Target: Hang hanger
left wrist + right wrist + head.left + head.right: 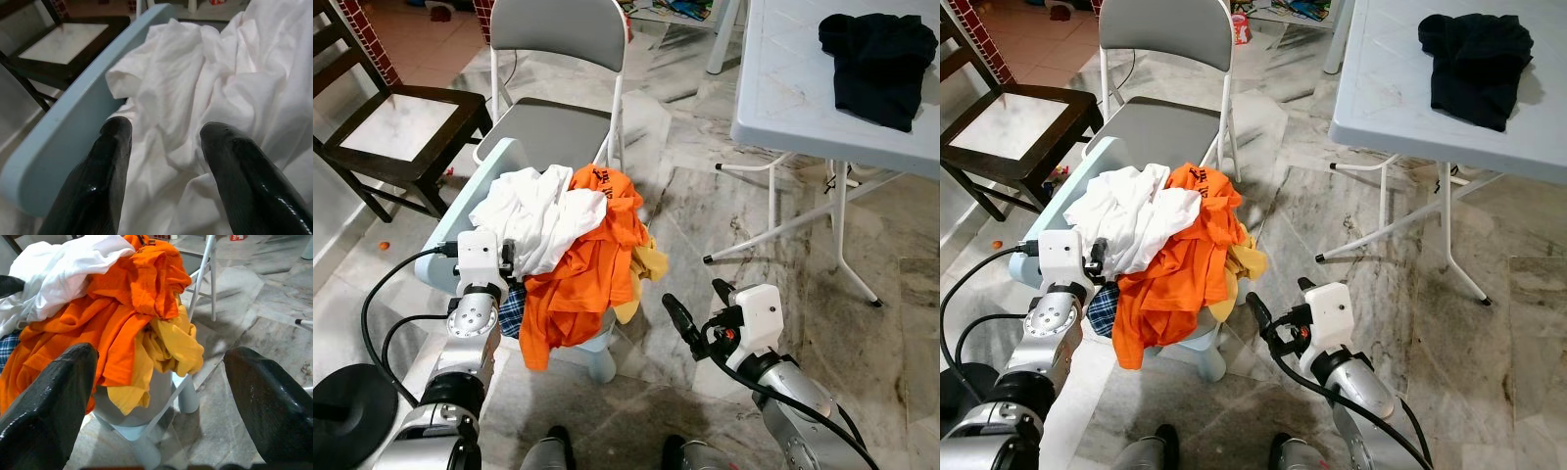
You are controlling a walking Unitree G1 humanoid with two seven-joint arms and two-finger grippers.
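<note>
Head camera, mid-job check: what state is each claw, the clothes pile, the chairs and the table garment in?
Left claw: open, at the white shirt.
Right claw: open, empty, beside the pile.
Orange shirt: crumpled, draped over the chair edge.
Yellow garment: hanging off the pile.
Light blue plastic chair: heaped with clothes.
Grey folding chair: unfolded, seat bare.
Black garment: bunched on the white table.

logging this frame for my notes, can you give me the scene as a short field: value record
clothes pile: white shirt, orange shirt and yellow garment heaped on a light blue chair
left gripper: open, at the white shirt
right gripper: open, low beside the pile, apart from it
hanger: none visible
table: white, holds a black garment
other seats: grey folding chair, dark wooden chair
</note>
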